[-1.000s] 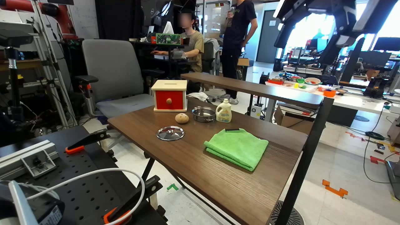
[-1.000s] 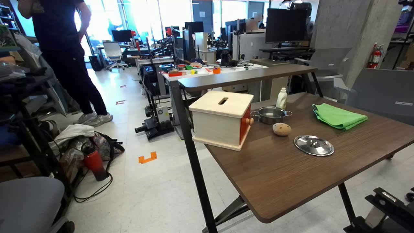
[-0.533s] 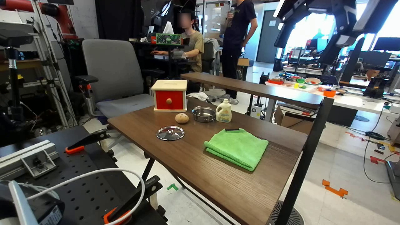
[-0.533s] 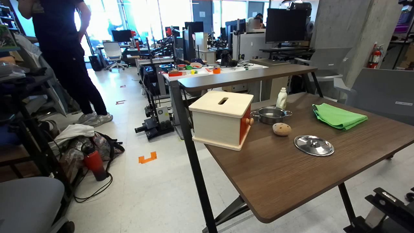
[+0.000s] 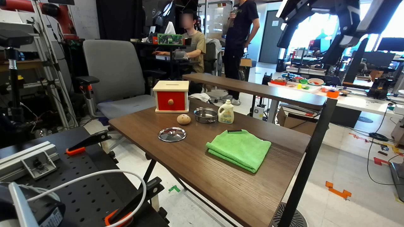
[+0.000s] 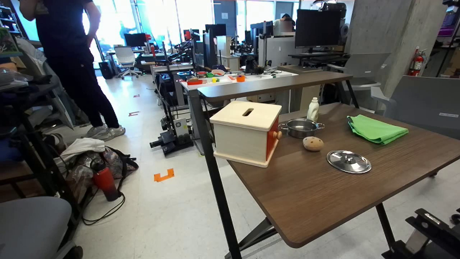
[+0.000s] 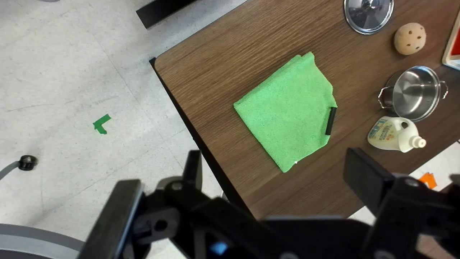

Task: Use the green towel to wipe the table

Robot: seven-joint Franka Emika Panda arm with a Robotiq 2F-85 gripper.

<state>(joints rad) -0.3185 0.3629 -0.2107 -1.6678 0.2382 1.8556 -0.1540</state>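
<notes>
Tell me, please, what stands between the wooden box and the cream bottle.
In the wrist view, the steel pot stands between the wooden box, cut off by the frame's edge, and the cream bottle.

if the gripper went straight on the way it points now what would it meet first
Most likely the green towel on the table: the wrist view shows it ahead of the open gripper. Depth is unclear, so the gripper might meet the table just beside the towel instead.
</notes>
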